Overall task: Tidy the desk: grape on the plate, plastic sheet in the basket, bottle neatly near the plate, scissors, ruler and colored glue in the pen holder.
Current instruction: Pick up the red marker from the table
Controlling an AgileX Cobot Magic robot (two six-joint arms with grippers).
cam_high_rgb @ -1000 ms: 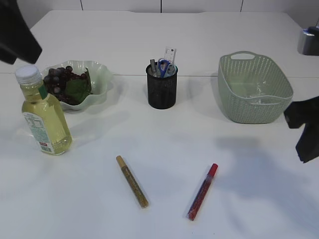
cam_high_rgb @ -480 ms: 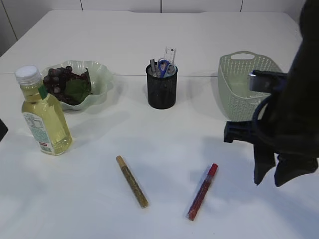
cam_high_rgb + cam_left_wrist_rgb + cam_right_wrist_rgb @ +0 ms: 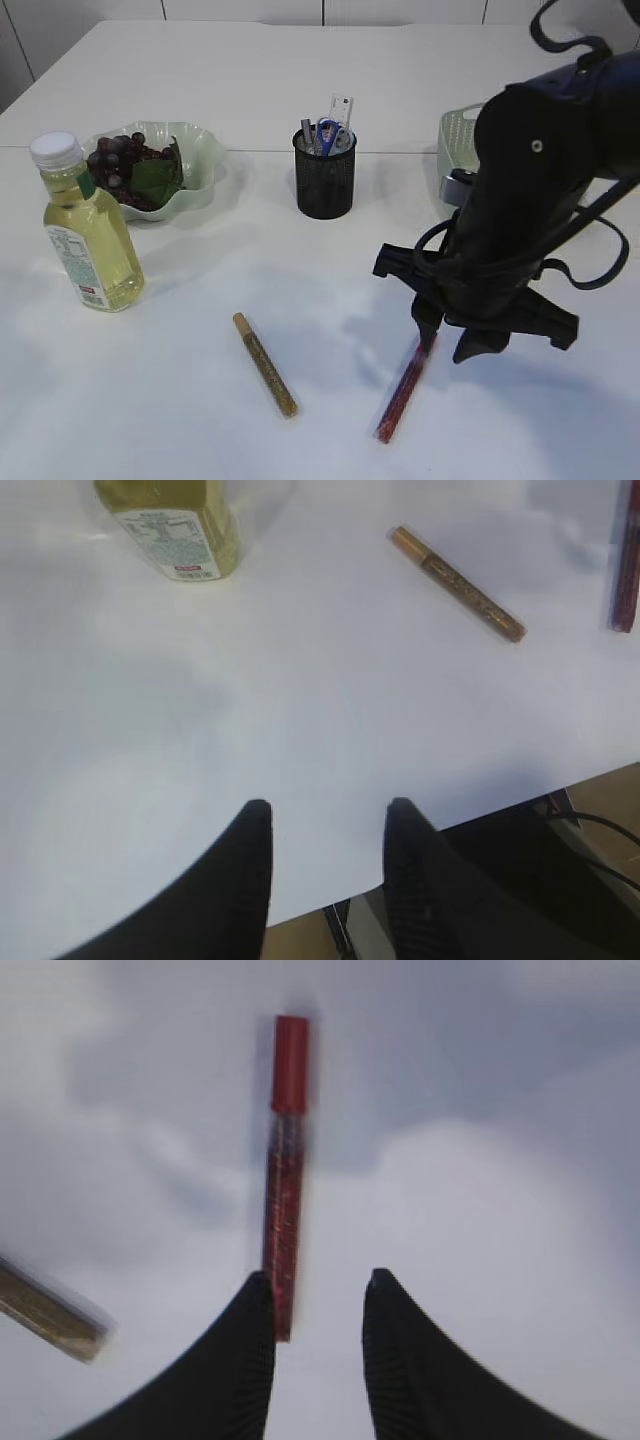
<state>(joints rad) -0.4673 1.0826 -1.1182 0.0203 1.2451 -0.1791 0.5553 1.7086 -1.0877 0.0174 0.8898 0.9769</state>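
Exterior view: right hand (image 3: 450,340) is hanging over the upper end of the red glitter glue pen (image 3: 403,390) on the table (image 3: 300,70), well apart from the pen holder (image 3: 324,178). Left wrist view: left hand (image 3: 325,855) is idling empty, jaws apart, over the table edge; gold glitter glue pen (image 3: 458,583) lying apart. Right wrist view: jaws apart, empty, pen below the gap between them, nearer the left finger. Risk: descending off-centre is likely to nudge or roll the tube.

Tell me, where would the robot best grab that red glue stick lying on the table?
Probably around the middle of the red glue stick, from straight above, fingers either side of its narrow width. It lies flat and apart from the gold glue stick, so only its sides offer purchase. The right gripper, open, hovers near its cap end.
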